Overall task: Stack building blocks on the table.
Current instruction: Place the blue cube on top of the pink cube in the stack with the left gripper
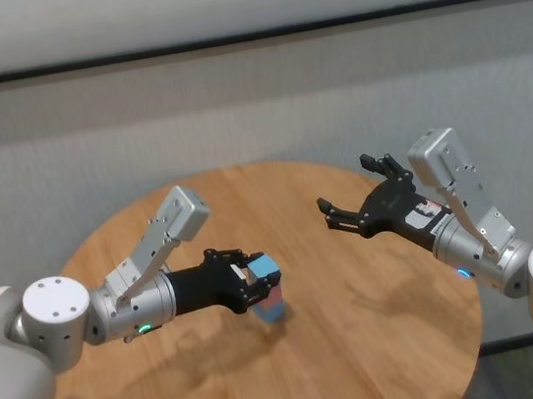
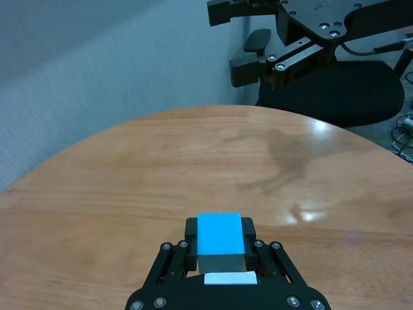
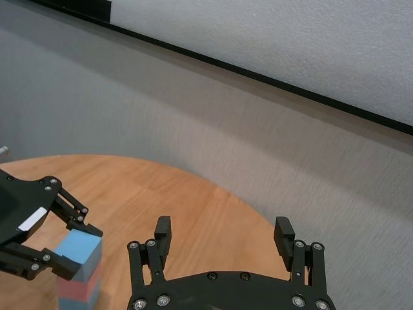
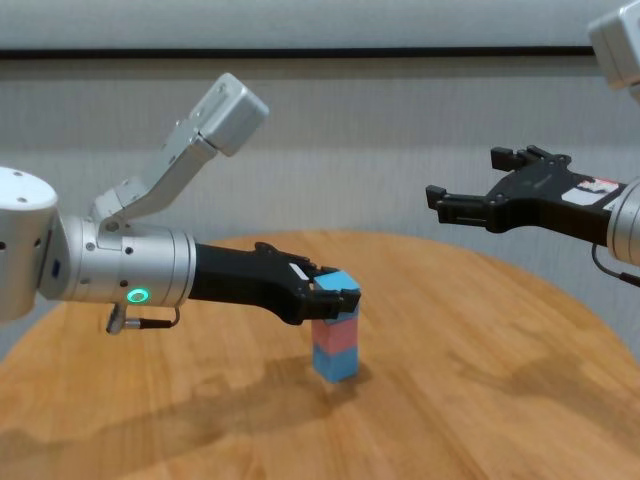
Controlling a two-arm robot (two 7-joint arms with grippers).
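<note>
— Left gripper?
— Clamped on the top blue block, above a pink block and another blue, mid-table.
— Right gripper?
— Spread open, raised far right.

The left arm extends forward and inward at low height, forearm roughly horizontal. The left gripper has its fingers closed against both sides of the top blue block. The right arm is raised well apart on the right side. The right gripper points inward, fingers spread wide and holding nothing.
</note>
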